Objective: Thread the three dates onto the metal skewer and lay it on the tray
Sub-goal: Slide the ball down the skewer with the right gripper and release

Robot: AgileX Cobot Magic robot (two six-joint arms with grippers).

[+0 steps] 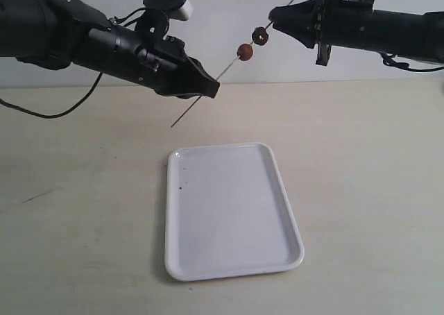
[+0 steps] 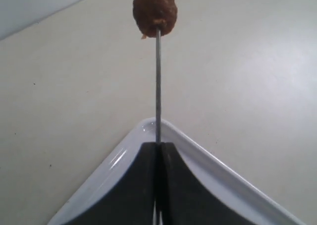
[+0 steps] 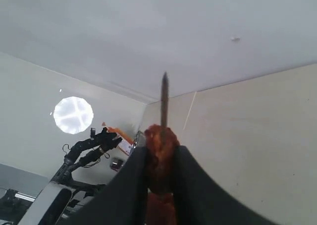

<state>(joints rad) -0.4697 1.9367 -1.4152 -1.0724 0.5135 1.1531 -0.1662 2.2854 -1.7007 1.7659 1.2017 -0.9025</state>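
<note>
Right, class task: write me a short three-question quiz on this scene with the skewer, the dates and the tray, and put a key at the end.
1. True or false: the metal skewer lies on the tray.
2. What grips the skewer's lower part? A. left gripper B. right gripper C. nothing
3. In the exterior view, how many dates sit on the skewer in the open gap between the two grippers?

Key
1. False: it is held tilted in the air and the tray is bare.
2. A.
3. Two. A third date is pinched in the right gripper, with the skewer tip poking through it.
</note>
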